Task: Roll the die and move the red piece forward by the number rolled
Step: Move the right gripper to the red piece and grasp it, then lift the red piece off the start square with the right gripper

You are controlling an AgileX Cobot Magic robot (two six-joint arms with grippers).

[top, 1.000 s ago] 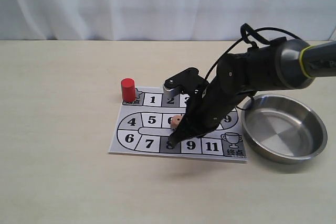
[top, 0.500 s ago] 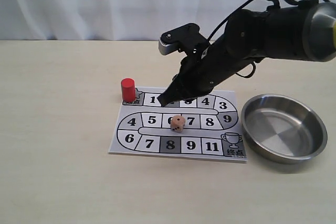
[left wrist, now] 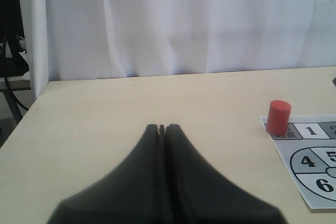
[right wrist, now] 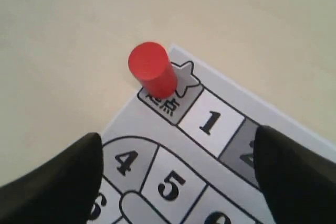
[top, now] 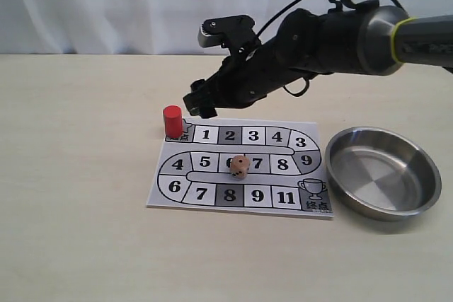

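Note:
The die [top: 239, 167], a tan cube with dark pips, rests on the game board [top: 283, 199] around square 6. The red piece [top: 172, 120] [left wrist: 278, 117] [right wrist: 153, 70] stands upright on the start square at the board's far left corner. My right gripper [top: 197, 104] [right wrist: 176, 169] hovers open above the board, just right of the red piece, with nothing between its fingers. My left gripper [left wrist: 162, 128] is shut and empty, high over bare table well away from the red piece; it does not show in the exterior view.
A round steel bowl [top: 382, 172] sits right of the board. A white curtain [top: 141, 5] closes off the back of the table. Bare tabletop [top: 71, 175] stretches left of the board.
The right gripper rose from the die at the board's middle, leaving it on the board, and swung up and left toward the red piece.

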